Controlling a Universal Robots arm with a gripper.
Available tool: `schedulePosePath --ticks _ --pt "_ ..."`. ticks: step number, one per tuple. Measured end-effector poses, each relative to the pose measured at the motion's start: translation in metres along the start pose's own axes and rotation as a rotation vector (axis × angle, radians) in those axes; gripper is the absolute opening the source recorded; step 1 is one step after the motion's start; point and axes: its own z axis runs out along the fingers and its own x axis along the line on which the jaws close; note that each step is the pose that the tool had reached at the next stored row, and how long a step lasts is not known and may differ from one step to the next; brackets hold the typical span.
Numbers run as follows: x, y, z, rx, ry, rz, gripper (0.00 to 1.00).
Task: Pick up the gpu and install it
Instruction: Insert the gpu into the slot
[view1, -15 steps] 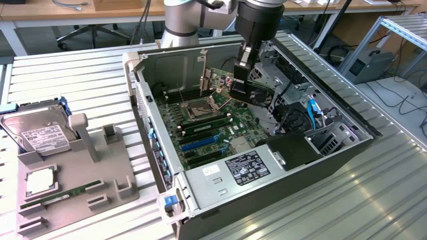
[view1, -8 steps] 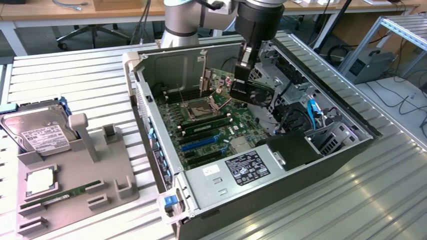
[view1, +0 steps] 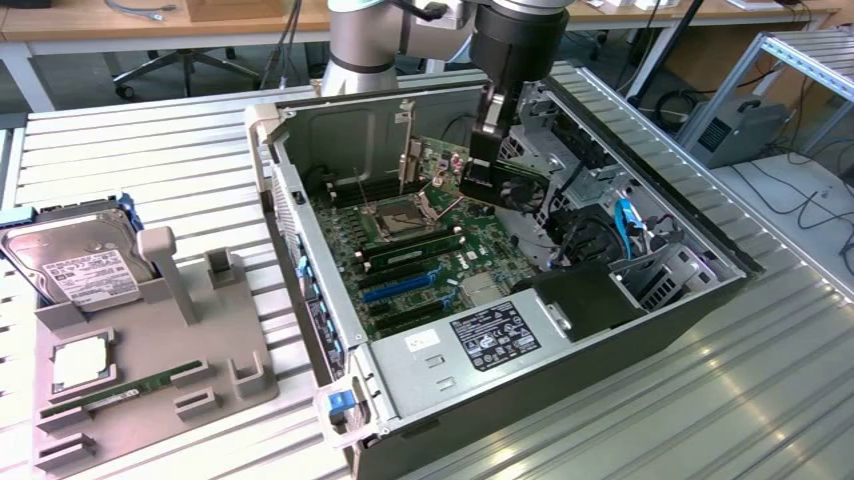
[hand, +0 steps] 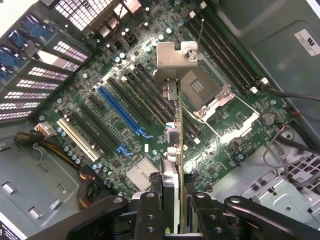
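My gripper is shut on the gpu, a thin dark card hanging edge-down above the motherboard inside the open computer case. In the wrist view the gpu appears edge-on between the two black fingers, with its silvery bracket at the far end. The card is in the air over the long black memory slots, well to the side of the blue slot and close to the open CPU socket. It looks clear of the board.
A grey fixture at the exterior view's left carries a hard drive, a green memory stick and a processor. Drive cages, cables and a power supply crowd the inside of the case.
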Motion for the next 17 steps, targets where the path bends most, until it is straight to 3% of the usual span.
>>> schedulePosePath --ticks 17 --pt "0.0 0.0 0.0 0.0007 -0.0021 -0.043 0.27"
